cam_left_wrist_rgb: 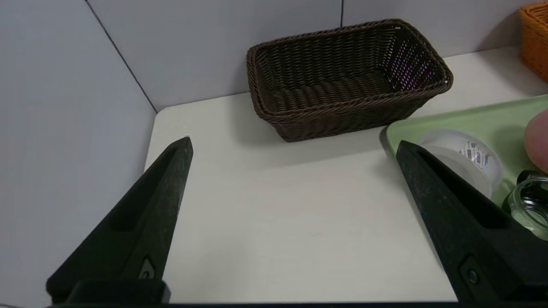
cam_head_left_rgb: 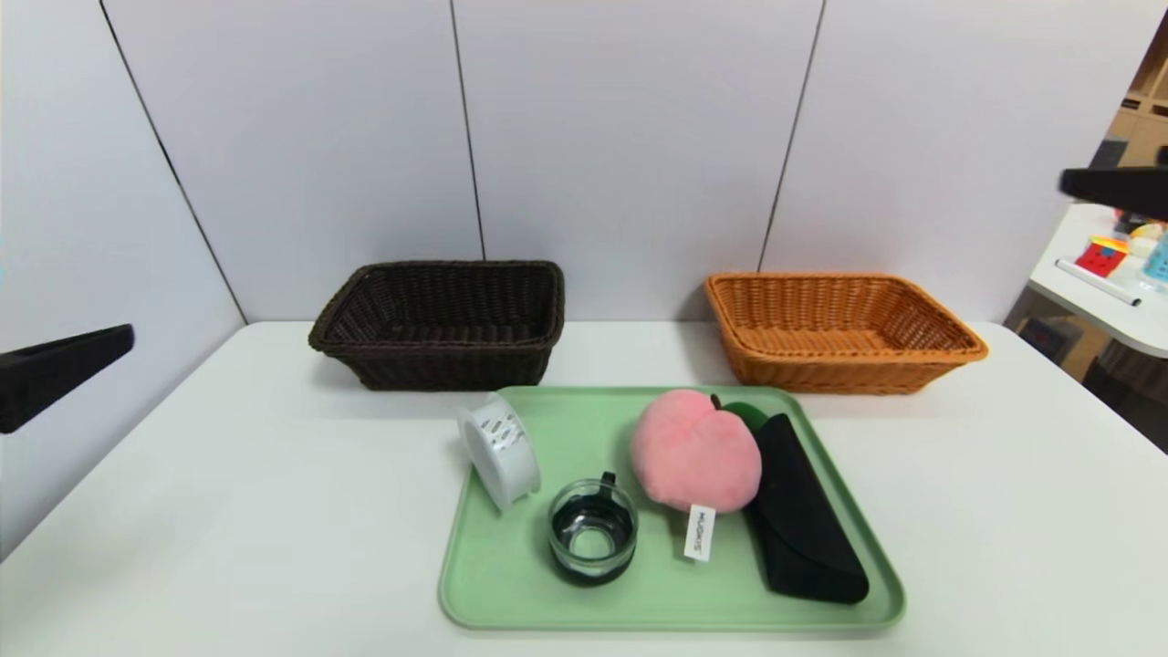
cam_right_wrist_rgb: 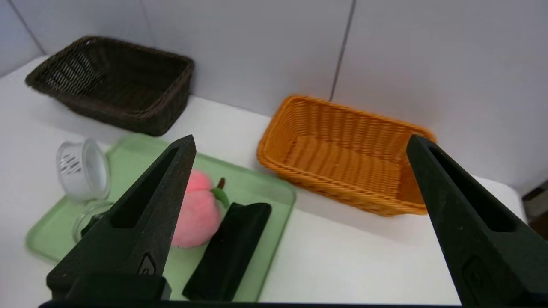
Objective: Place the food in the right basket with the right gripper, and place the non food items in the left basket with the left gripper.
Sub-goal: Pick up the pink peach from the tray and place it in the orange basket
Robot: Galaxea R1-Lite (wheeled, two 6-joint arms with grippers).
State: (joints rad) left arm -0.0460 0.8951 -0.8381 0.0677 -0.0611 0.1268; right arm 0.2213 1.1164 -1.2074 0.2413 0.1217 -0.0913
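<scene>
On a green tray (cam_head_left_rgb: 511, 584) lie the pink plush peach (cam_head_left_rgb: 693, 449), a white ribbed disc (cam_head_left_rgb: 497, 449), a glass cup with a black handle (cam_head_left_rgb: 592, 532) and a long black case (cam_head_left_rgb: 803, 511). Behind the tray stand the dark brown left basket (cam_head_left_rgb: 438, 319) and the orange-tan right basket (cam_head_left_rgb: 835, 328), both with nothing in them. My left gripper (cam_left_wrist_rgb: 294, 142) hangs open over bare table, left of the tray. My right gripper (cam_right_wrist_rgb: 300, 137) hangs open, raised at the right, with the peach (cam_right_wrist_rgb: 199, 214) and case (cam_right_wrist_rgb: 231, 248) off to its left. Neither holds anything.
Grey wall panels close off the table behind the baskets. Off the table's right edge is a white side table (cam_head_left_rgb: 1095, 301) with small coloured items. Bare white tabletop (cam_head_left_rgb: 228, 511) lies on both sides of the tray.
</scene>
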